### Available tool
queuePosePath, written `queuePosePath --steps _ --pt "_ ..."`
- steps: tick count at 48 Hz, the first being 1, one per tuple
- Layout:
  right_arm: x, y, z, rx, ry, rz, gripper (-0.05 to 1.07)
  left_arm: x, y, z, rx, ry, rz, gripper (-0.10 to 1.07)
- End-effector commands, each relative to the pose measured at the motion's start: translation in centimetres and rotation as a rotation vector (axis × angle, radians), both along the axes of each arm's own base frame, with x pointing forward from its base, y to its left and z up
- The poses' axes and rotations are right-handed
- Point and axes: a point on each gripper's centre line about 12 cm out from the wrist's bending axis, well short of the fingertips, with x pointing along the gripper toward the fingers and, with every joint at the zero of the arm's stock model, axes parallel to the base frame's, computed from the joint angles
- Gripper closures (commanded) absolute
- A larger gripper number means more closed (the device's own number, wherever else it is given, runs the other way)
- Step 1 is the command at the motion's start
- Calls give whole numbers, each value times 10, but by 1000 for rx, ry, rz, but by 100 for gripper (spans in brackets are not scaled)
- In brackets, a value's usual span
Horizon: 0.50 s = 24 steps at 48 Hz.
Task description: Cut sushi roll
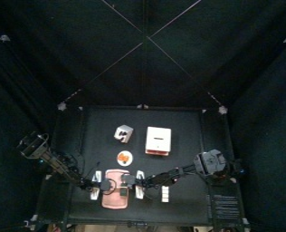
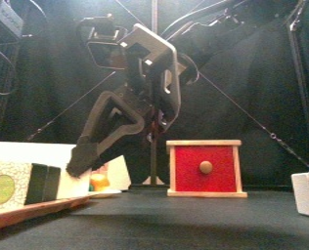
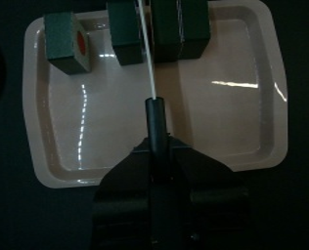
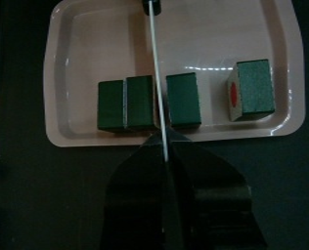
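Top view is dim overall: black curtains and table (image 1: 182, 122) swallow the light, only the small objects mid-table read clearly. Front view is backlit from the upper right, a hazy bright wash behind the arm; red box (image 2: 204, 168) is well lit, near objects at the left edge are soft, out of focus. Both wrist views are evenly lit on the pink board (image 3: 236, 117). Left wrist view shows streaky white glare on the board surface and a thin bright line along the blade. Foreground gripper bodies are black silhouettes, no detail.

Both arms reaching inward, left end effector (image 1: 100, 188), right end effector (image 1: 147, 182)
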Motion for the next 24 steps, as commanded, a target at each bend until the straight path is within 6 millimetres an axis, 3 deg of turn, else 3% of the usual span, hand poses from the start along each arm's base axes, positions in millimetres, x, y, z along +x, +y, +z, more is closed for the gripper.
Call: queuePosePath --steps 1,24 --pt "-2 8 12 5 -17 13 65 0 -5 3 -11 -7 -13 57" --pt "-3 10 22 9 -30 14 65 -1 -12 9 -23 -22 -35 57"
